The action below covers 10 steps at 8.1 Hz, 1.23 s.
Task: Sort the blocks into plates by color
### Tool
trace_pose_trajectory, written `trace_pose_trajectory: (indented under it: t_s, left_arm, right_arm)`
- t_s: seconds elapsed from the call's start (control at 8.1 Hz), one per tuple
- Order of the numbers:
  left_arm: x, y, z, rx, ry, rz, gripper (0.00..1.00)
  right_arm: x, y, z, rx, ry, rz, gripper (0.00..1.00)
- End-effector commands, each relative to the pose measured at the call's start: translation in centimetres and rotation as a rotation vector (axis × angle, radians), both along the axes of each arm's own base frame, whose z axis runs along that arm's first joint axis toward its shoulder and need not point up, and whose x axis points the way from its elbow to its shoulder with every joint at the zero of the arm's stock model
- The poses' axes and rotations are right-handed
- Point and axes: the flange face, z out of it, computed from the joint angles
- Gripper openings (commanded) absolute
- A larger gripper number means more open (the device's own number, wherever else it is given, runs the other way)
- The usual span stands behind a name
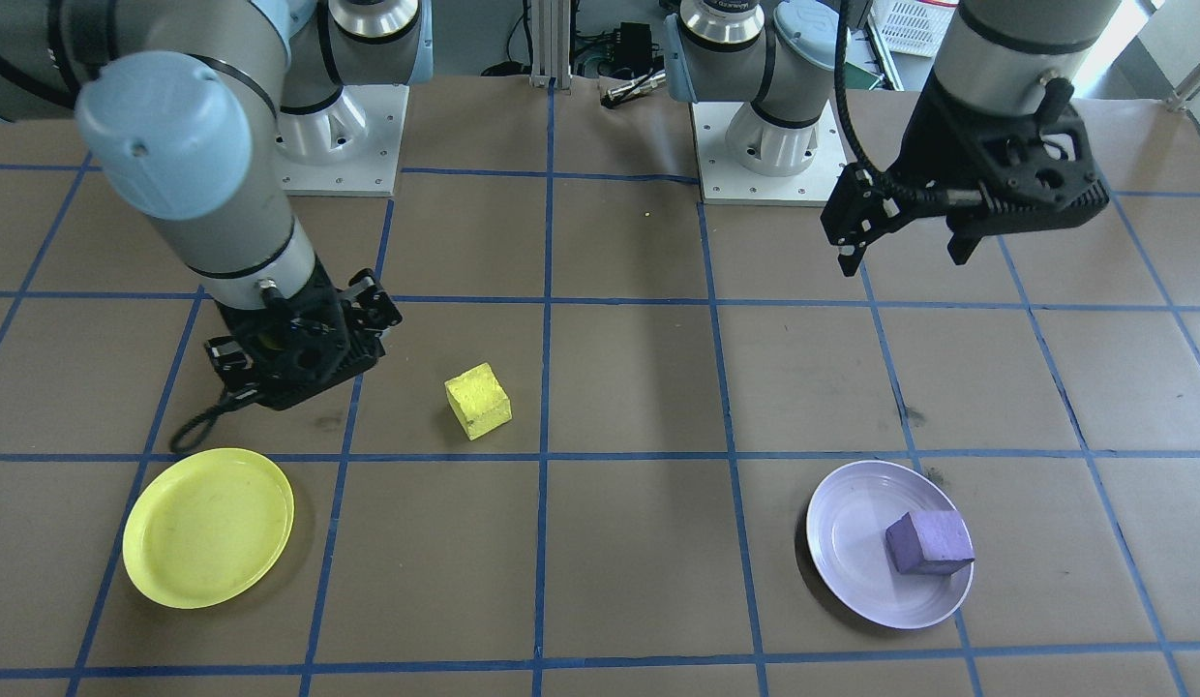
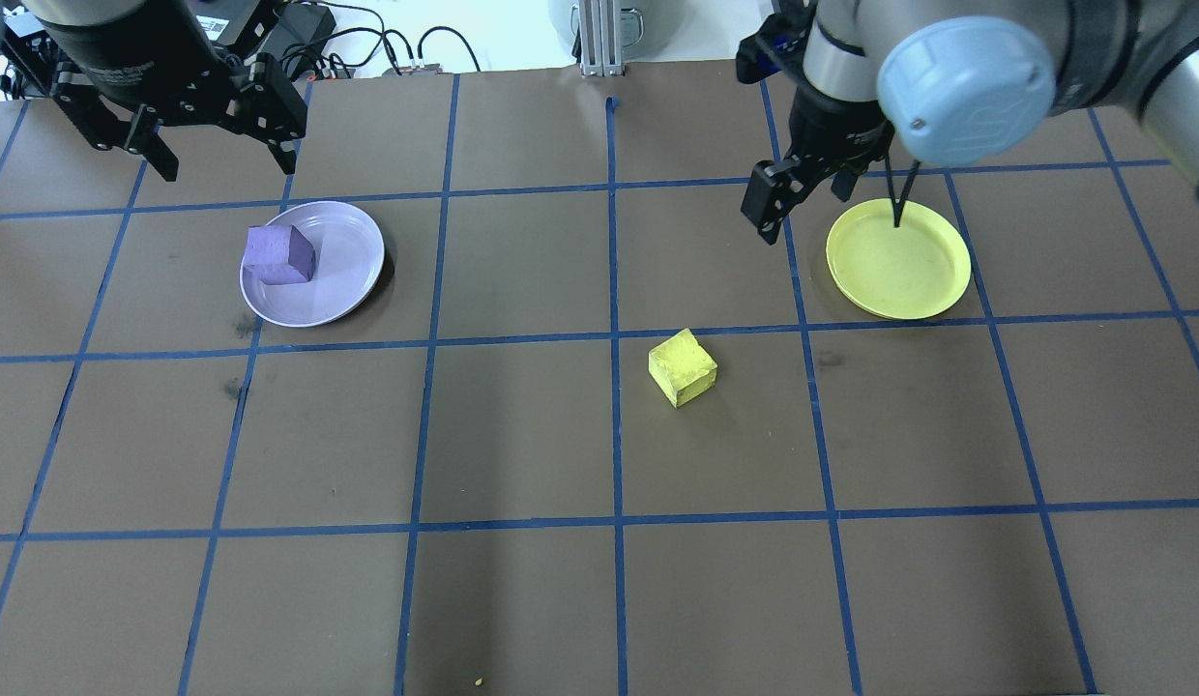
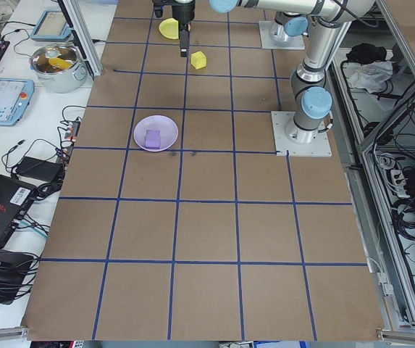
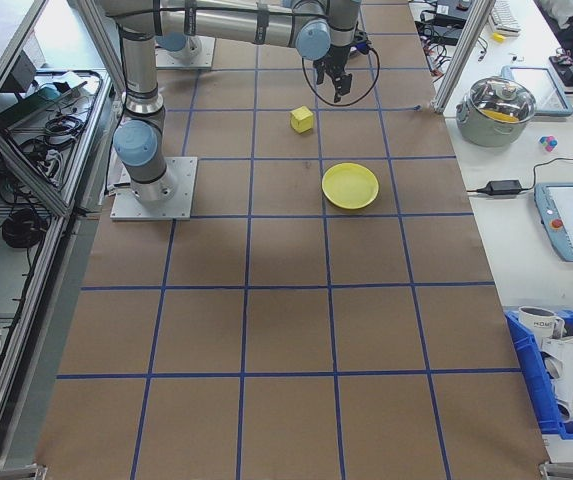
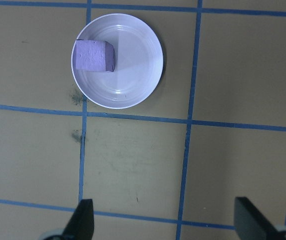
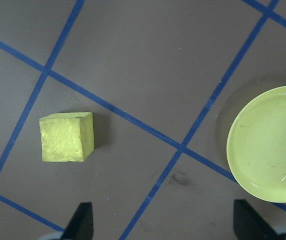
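Note:
The purple block (image 2: pixel 278 254) lies inside the lavender plate (image 2: pixel 353 280), toward its left rim. My left gripper (image 2: pixel 222 155) hangs open and empty above the table behind that plate; the left wrist view looks down on the block (image 5: pixel 94 55) and plate (image 5: pixel 133 75) from well above. The yellow block (image 2: pixel 683 367) sits alone on the brown table near the centre. The yellow plate (image 2: pixel 899 261) is empty, to the block's right and farther out from me. My right gripper (image 1: pixel 300 339) is open and empty, high up between the yellow block (image 6: pixel 67 137) and the yellow plate (image 6: pixel 270 145).
Blue tape lines divide the brown table into squares. Both arm bases (image 1: pixel 765 145) stand on white mounting plates at the robot's edge. Off the table's far side sit a pot (image 4: pixel 504 108), tablets (image 4: pixel 571 215) and a blue bin (image 4: pixel 561 375).

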Motion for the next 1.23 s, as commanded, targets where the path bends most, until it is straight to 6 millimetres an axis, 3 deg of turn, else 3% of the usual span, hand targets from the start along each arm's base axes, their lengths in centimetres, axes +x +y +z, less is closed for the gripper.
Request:
trace_pose_trajectory:
  t_s: [0.0,0.25,0.49,0.74,0.86,0.99,1.11]
  left_arm:
    - [-2.0,1.6,3.5,-0.002,0.130,-0.005,1.00]
    - [-4.3,2.8,5.2,-0.053,0.165,-0.102,1.00]
    - [-2.4,4.0,6.4,-0.068,-0.037,-0.087,1.00]
    - [-2.1,4.0,6.4,-0.068,-0.056,-0.099,1.00]
    - [-2.2,2.8,6.9,-0.155,-0.054,-0.097,1.00]
    - [-2.2,2.5,8.2,-0.250,-0.057,-0.096,1.00]
    - [-2.3,2.5,8.3,-0.260,-0.057,-0.099,1.00]
  right_arm:
    - [5.3,0.0,-6.4,0.081,0.011,0.086,1.00]
    - [8.1,1.1,-9.4,0.095,0.010,0.134,1.00]
    - [9.2,1.9,-12.8,0.108,-0.061,0.134,1.00]
    - [8.9,3.4,-16.2,0.128,-0.066,0.132,1.00]
    - [8.7,4.2,-17.3,0.149,-0.062,0.131,1.00]
    - [8.7,4.7,-17.9,0.160,-0.060,0.132,1.00]
    - [9.0,5.0,-18.2,0.169,-0.080,0.132,1.00]
